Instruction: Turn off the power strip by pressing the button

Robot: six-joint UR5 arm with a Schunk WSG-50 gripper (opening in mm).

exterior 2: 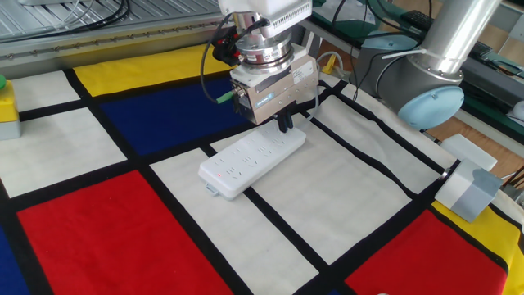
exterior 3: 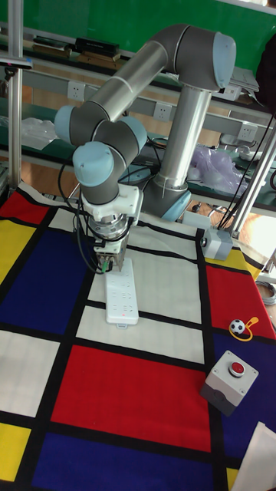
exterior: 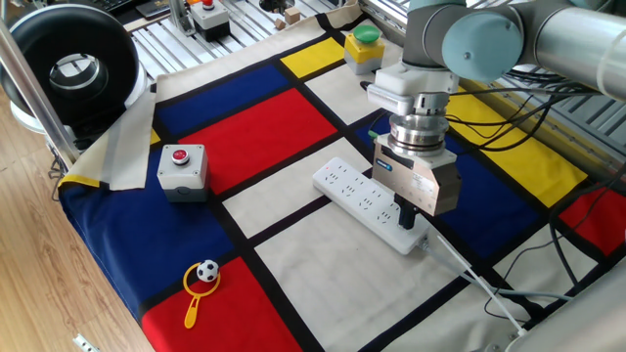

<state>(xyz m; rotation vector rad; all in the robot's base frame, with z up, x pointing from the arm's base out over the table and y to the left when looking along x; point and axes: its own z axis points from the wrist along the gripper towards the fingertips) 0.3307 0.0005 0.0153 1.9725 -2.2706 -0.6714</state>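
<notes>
I see the power strip lying on a white panel of the red, blue, yellow checked cloth. My gripper hangs over its cable end, toward four o'clock; the fingers are almost closed. Green wall behind.

The button cannot be made out on the power strip; the cable end of the strip is only partly covered by the gripper. Whether the fingertips touch the strip cannot be told. Behind the strip, the green button box is cut by the frame's left edge.
</notes>
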